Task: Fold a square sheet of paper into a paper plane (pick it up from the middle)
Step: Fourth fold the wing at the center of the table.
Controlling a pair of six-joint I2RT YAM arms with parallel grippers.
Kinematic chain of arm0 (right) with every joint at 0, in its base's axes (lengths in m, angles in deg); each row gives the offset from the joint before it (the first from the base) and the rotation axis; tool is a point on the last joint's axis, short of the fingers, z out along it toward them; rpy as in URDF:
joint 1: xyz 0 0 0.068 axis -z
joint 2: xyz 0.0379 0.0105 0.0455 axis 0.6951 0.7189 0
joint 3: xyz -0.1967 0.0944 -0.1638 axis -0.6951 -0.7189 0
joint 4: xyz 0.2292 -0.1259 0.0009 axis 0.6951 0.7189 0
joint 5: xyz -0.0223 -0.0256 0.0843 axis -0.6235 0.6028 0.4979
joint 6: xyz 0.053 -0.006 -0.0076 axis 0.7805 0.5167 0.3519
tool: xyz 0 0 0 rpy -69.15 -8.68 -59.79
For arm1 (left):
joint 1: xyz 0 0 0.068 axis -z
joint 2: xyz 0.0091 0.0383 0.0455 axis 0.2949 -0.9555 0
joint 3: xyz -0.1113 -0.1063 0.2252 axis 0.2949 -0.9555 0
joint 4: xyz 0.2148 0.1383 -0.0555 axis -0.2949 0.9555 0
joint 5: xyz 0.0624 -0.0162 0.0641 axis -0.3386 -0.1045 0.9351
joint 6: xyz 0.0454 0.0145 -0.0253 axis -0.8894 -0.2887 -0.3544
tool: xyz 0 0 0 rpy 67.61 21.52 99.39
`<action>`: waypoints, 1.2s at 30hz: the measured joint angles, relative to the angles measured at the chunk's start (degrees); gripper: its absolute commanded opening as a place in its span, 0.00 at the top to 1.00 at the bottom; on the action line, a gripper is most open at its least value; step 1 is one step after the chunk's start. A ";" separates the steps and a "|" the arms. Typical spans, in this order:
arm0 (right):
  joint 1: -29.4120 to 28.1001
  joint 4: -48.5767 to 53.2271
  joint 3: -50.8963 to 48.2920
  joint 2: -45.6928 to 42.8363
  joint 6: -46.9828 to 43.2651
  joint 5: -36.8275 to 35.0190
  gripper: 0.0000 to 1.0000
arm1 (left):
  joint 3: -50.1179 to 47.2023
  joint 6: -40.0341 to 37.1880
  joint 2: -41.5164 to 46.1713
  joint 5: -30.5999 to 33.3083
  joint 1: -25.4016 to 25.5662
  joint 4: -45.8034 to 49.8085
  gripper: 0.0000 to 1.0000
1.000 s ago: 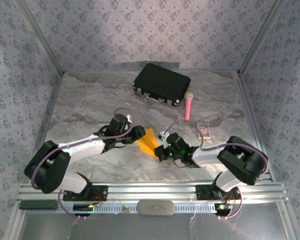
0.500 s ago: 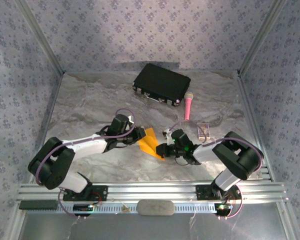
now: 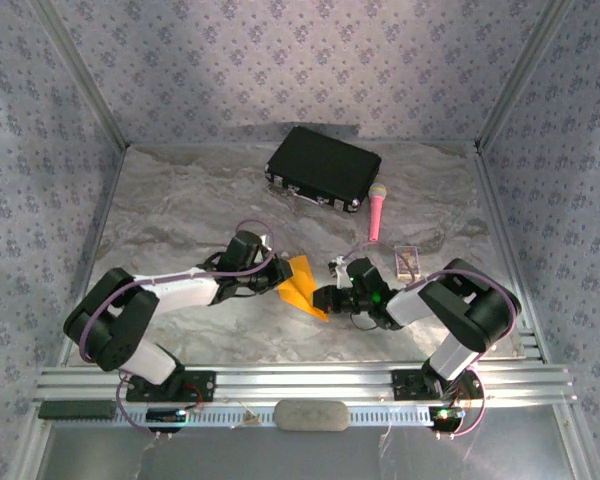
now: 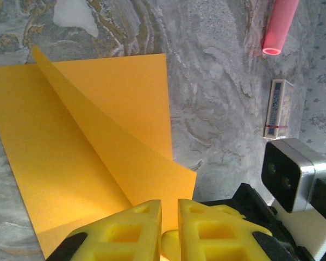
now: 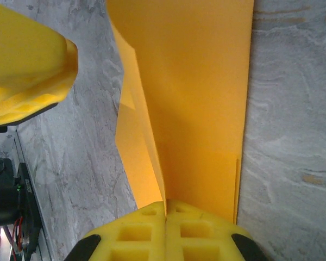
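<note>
Paper sheet edge in R gripper

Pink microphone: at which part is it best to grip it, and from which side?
I would grip the pink microphone at its straight handle, below the rounded head, coming from above with jaws across the narrow width. It lies flat on the table, with bare surface on either side.

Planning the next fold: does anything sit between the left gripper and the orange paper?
Nothing visible does. The left gripper sits right at the square sheet of paper; the pink microphone and small box lie apart from both.
</note>
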 measured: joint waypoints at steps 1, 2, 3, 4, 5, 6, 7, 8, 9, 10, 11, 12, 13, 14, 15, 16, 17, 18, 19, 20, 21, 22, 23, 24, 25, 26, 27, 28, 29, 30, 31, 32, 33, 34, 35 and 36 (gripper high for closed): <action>0.09 -0.17 0.00 0.11 0.31 0.13 1.00 | 0.00 0.07 -0.33 -0.04 0.04 -0.28 0.87; 0.09 -0.28 0.02 0.22 0.50 0.20 1.00 | 0.00 0.09 -0.59 -0.04 0.20 -0.50 0.87; 0.15 -0.44 0.02 0.33 0.87 0.22 1.00 | 0.00 0.09 -0.83 -0.02 0.39 -0.72 0.88; 0.20 -0.57 0.02 0.42 1.31 0.24 1.00 | 0.00 0.11 -1.14 -0.04 0.55 -0.96 0.88; 0.20 -0.61 0.00 0.48 1.73 0.24 1.00 | 0.00 0.13 -1.44 -0.04 0.74 -1.16 0.88; 0.20 -0.79 0.00 0.52 2.05 0.22 1.00 | 0.00 0.33 -1.81 -0.04 0.90 -1.31 0.88; 0.24 -1.03 -0.02 0.63 2.43 0.22 1.00 | 0.00 0.55 -2.16 -0.04 1.05 -1.57 0.89; 0.26 -1.29 -0.02 0.83 2.84 0.28 1.00 | 0.00 0.63 -2.47 -0.02 1.16 -1.79 0.89; 0.35 -1.62 -0.02 1.03 3.30 0.42 1.00 | 0.00 0.72 -2.69 -0.02 1.29 -1.97 0.89; 0.37 -1.97 -0.09 1.20 3.65 0.59 1.00 | 0.02 0.83 -2.93 -0.02 1.29 -2.12 0.89; 0.39 -2.27 -0.13 1.29 3.96 0.61 1.00 | 0.00 0.94 -3.08 -0.04 1.29 -2.21 0.90; 0.46 -2.69 -0.24 1.42 4.48 0.66 1.00 | 0.00 1.03 -3.26 -0.04 1.29 -2.23 0.90; 0.46 -2.99 -0.26 1.62 4.98 0.79 1.00 | 0.00 1.14 -3.37 -0.02 1.29 -2.23 0.90; 0.59 -3.30 -0.26 1.84 5.40 0.94 1.00 | 0.00 1.18 -3.37 -0.02 1.29 -2.23 0.90; 0.63 -3.65 -0.26 2.10 5.97 1.20 1.00 | 0.00 1.22 -3.37 -0.02 1.29 -2.29 0.90; 0.76 -4.04 -0.26 2.32 6.49 1.29 1.00 | 0.00 1.38 -3.37 -0.02 1.29 -2.45 0.91; 0.83 -4.28 -0.26 2.49 6.95 1.44 1.00 | 0.00 1.44 -3.37 -0.02 1.29 -2.47 0.91; 0.83 -4.48 -0.26 2.64 7.41 1.60 1.00 | 0.02 1.57 -3.39 -0.02 1.29 -2.47 0.91; 0.83 -4.70 -0.26 2.73 7.89 1.64 1.00 | 0.02 1.60 -3.45 -0.02 1.29 -2.51 0.91; 0.83 -4.83 -0.26 2.78 8.17 1.64 1.00 | 0.02 1.62 -3.67 -0.04 1.29 -2.67 0.91; 0.83 -4.94 -0.26 2.84 8.48 1.64 1.00 | 0.02 1.62 -4.02 -0.02 1.29 -2.89 0.91; 0.83 -5.09 -0.31 2.89 8.87 1.62 1.00 | 0.02 1.62 -4.37 -0.04 1.29 -3.04 0.91; 0.85 -5.16 -0.35 2.89 9.09 1.57 0.99 | 0.02 1.62 -4.68 -0.04 1.31 -3.13 0.91; 0.83 -5.35 -0.46 2.89 9.42 1.42 0.99 | 0.02 1.62 -4.98 -0.02 1.42 -3.37 0.91; 0.83 -5.64 -0.63 2.89 9.55 1.29 0.99 | 0.04 1.62 -5.31 -0.04 1.53 -3.63 0.92; 0.83 -5.84 -0.72 2.89 9.66 1.18 0.99 | 0.09 1.64 -5.62 -0.04 1.64 -3.74 0.92; 0.83 -5.99 -0.81 2.89 9.73 1.14 0.99 | 0.17 1.64 -6.05 -0.07 1.68 -3.78 0.93; 0.83 -6.14 -0.92 2.86 9.86 1.03 0.99 | 0.28 1.66 -6.49 -0.07 1.90 -3.78 0.94; 0.83 -6.25 -1.01 2.84 9.88 0.96 0.99 | 0.37 1.84 -6.84 -0.04 1.92 -3.74 0.94; 0.83 -6.34 -1.05 2.80 9.88 0.90 0.99 | 0.44 1.97 -7.21 0.00 1.95 -3.67 0.95; 0.83 -6.32 -1.11 2.69 9.88 0.74 0.99 | 0.46 2.08 -7.52 0.02 1.97 -3.61 0.96; 0.83 -6.29 -1.20 2.58 9.88 0.57 0.99 | 0.46 2.25 -7.76 0.04 1.97 -3.48 0.97; 0.83 -6.27 -1.38 2.40 9.86 0.48 0.99 | 0.46 2.51 -7.96 0.24 1.99 -3.23 0.99; 0.83 -6.12 -1.49 2.16 9.86 0.24 0.99 | 0.46 2.60 -8.11 0.48 2.03 -2.95 1.00; 0.83 -5.88 -1.55 1.90 9.86 0.11 0.99 | 0.46 2.73 -8.22 0.63 2.12 -2.78 1.00; 0.83 -5.57 -1.66 1.62 9.84 -0.09 0.98 | 0.44 3.06 -8.28 0.96 2.29 -2.60 1.00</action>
